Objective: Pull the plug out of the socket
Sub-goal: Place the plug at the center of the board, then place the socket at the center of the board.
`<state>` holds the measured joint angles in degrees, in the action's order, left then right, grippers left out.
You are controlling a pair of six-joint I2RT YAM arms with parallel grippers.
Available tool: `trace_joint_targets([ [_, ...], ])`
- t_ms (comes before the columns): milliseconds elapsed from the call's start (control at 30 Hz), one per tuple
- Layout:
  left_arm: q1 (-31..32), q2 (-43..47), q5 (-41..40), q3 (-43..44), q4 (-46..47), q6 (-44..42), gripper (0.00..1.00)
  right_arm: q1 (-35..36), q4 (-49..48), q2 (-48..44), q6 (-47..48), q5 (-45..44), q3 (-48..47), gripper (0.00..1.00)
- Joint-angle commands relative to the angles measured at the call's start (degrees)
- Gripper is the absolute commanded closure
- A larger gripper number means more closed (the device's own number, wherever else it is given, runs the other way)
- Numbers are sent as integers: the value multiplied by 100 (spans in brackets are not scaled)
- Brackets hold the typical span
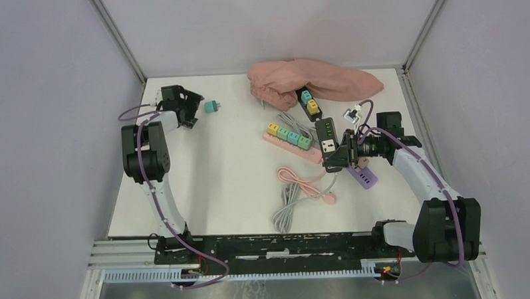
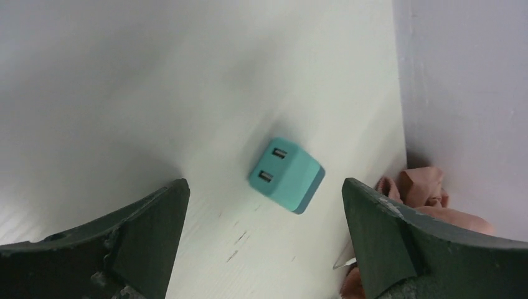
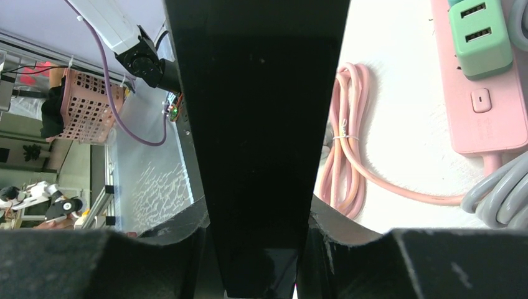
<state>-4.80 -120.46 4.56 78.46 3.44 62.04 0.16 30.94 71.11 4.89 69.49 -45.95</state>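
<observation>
Two arms work over one table (image 1: 204, 185). Nearest lie two coiled cords, the pink cord (image 1: 302, 183) and the grey cord (image 1: 288, 212). The right arm bends inward, and the right gripper (image 1: 340, 155) is clamped on the black power strip (image 1: 328, 135). Beyond it, the pink power strip (image 1: 290, 143) carries four plugs. At far left the left arm is folded at the elbow, and the left gripper (image 1: 194, 111) has its jaws spread wide. One teal plug (image 2: 286, 174) lies loose on the table below them. It is near-cubic, with its two-port face turned sideways.
</observation>
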Motion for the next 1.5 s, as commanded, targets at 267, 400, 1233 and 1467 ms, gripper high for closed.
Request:
trace_joint_targets([
  [267, 226, 2852, 1458, -3062, 2267, -1110, 1, -45, 197, -60, 473, 437, -334, 100],
  [400, 863, 4132, 2078, -4243, 3667, -1215, 1, -51, 342, -70, 676, 475, -350, 100],
  [1233, 6455, 5503, -2652, -3300, 1370, -2224, 1, -54, 567, -18, 985, 541, -344, 100],
  [1467, 7079, 4265, -4290, -1913, 64, -1216, 1, -54, 568, -17, 979, 482, -343, 100],
])
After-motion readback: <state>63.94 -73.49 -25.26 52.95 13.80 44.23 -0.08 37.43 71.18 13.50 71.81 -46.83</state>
